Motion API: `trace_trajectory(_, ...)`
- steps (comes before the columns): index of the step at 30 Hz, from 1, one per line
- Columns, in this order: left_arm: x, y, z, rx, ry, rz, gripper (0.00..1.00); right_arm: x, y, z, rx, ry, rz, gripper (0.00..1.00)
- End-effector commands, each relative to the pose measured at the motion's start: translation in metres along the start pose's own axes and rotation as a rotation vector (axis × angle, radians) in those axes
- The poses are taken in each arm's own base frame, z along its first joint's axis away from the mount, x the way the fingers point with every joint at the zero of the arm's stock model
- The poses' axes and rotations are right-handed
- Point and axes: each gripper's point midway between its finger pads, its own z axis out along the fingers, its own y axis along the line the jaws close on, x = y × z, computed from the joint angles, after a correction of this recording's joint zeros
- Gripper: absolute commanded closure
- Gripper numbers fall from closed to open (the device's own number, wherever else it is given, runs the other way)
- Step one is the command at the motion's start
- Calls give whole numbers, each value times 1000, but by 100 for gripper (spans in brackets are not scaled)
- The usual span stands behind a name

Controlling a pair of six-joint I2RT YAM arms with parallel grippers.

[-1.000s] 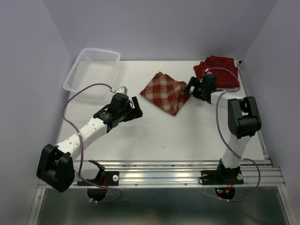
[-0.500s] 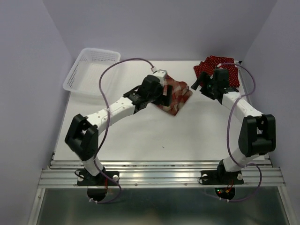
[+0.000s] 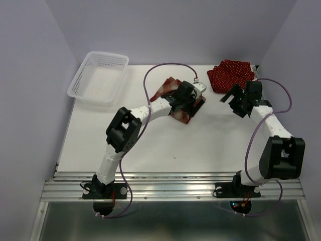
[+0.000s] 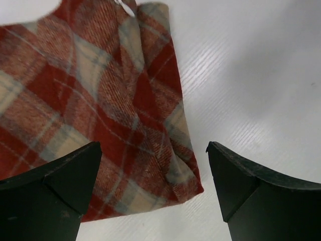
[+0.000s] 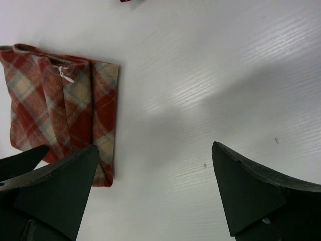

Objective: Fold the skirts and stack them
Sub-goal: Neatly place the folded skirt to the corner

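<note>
Now that left gripper has swung over plaid skirt, far centre: jaws apart; right gripper likewise apart, empty; fold pending.

The left arm and right arm have white tubular links between chunky black joint housings. A thin purple cable loops along each. Black base brackets sit on the silver rail, and just below the rail glow small red and green lights. The left gripper and right gripper have matte black, wedge-shaped fingers.
</note>
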Motion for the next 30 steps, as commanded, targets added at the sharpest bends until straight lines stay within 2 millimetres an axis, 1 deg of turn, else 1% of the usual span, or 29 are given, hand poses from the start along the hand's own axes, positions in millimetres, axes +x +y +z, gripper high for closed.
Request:
trace_trajectory(1,-2,-7,3,32,20,59,1,-6,12,-17,-46,-30,-32,0)
trace_trajectory(3,4,-15,7,61,31,39,1,-3,10,-16,-39,-20,-35,0)
trace_trajectory(4,12,-19,8,74,46,34,1,0,10,-16,-41,-11,-36,0)
trace_trajectory(5,14,-20,10,78,41,32,1,1,10,-15,-43,-6,-37,0)
trace_trajectory(6,23,-24,10,80,58,32,1,2,9,-14,-44,1,-40,0)
trace_trajectory(8,28,-26,11,66,65,38,1,5,7,-11,-39,13,-41,0)
trace_trajectory(9,31,-30,12,70,73,40,1,5,7,-10,-40,18,-44,0)
trace_trajectory(10,39,-32,13,72,90,40,1,7,8,-9,-42,25,-47,0)
trace_trajectory(11,42,-33,14,63,96,43,1,8,7,-8,-43,31,-48,0)
trace_trajectory(12,48,-32,17,30,112,46,1,9,7,-6,-42,38,-48,0)
trace_trajectory(13,58,-22,18,-89,144,72,1,14,6,-2,-44,59,-51,0)
trace_trajectory(15,62,-23,20,-111,155,83,1,17,6,0,-50,77,-49,0)
trace_trajectory(16,64,-18,20,-152,160,89,1,18,7,2,-56,85,-48,0)
trace_trajectory(18,71,-15,23,-181,180,88,2,24,8,5,-68,111,-44,0)
trace_trajectory(19,73,-11,24,-205,188,91,6,25,9,6,-71,116,-41,0)
trace_trajectory(20,80,-10,28,-214,207,96,14,25,9,6,-75,119,-39,0)
trace_trajectory(21,81,-7,30,-228,210,96,22,26,10,6,-83,123,-36,0)
trace_trajectory(22,84,-5,30,-240,223,103,40,27,11,6,-89,123,-33,0)
trace_trajectory(24,91,-5,34,-243,244,110,54,27,14,6,-107,124,-27,0)
trace_trajectory(26,97,-6,35,-237,253,111,72,28,16,7,-118,127,-17,0)
trace_trajectory(27,96,-5,35,-244,248,111,91,26,19,8,-130,123,-14,0)
trace_trajectory(28,96,-4,35,-249,248,111,100,25,21,8,-142,120,-10,0)
trace_trajectory(30,90,-4,32,-257,230,94,100,33,31,10,-178,138,-12,0)
